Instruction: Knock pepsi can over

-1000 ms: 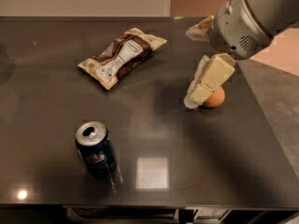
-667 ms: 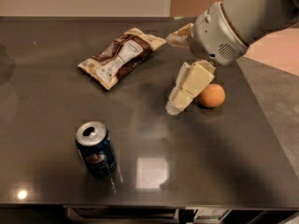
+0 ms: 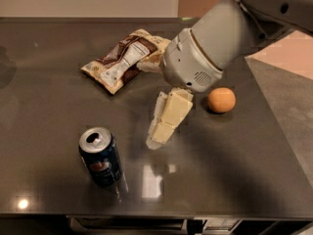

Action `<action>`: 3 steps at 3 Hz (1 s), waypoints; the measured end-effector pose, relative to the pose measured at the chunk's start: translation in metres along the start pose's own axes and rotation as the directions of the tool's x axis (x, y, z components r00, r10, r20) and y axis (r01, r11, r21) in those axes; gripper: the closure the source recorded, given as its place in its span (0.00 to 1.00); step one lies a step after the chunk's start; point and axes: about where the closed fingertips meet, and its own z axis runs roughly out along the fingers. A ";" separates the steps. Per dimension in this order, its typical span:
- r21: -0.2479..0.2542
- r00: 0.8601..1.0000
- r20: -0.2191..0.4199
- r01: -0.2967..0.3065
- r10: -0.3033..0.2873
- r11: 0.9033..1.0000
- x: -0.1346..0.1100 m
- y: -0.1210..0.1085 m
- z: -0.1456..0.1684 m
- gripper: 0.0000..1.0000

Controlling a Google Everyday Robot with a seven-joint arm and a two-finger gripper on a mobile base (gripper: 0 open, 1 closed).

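1. Your gripper (image 3: 157, 140) has swung away from the orange fruit (image 3: 221, 100). A second ago it hung right in front of that fruit. Now it sits near the middle of the table (image 3: 254, 180), with the fruit off at its 2 o'clock and clear of it.
2. The travel has been toward 8 o'clock, which is the way to the pepsi can (image 3: 100, 156). The gap between tool and can is much smaller than it was, but the two are still apart.
3. The can has not shifted. It stands upright near the front edge, at about 7 o'clock in the view, its silver top and pull tab facing up.
4. The snack bag (image 3: 120, 62) lies at 11 o'clock from the gripper and has not been disturbed.
5. You cannot tell from this view whether the tool is apart or together. It holds nothing.
6. For the task, this reads as the approach: nothing has been knocked yet. By my judgement, carrying on along the same 8 o'clock line would bring the tool against the can's right side. A push high on the can should tip it rather than slide it.
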 end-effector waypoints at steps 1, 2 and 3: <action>-0.037 0.999 0.021 0.047 -0.046 0.998 -0.015 0.019 0.020 0.00; -0.046 0.997 0.031 0.079 -0.077 0.996 -0.029 0.035 0.040 0.00; -0.058 0.995 0.042 0.090 -0.088 0.994 -0.040 0.045 0.060 0.00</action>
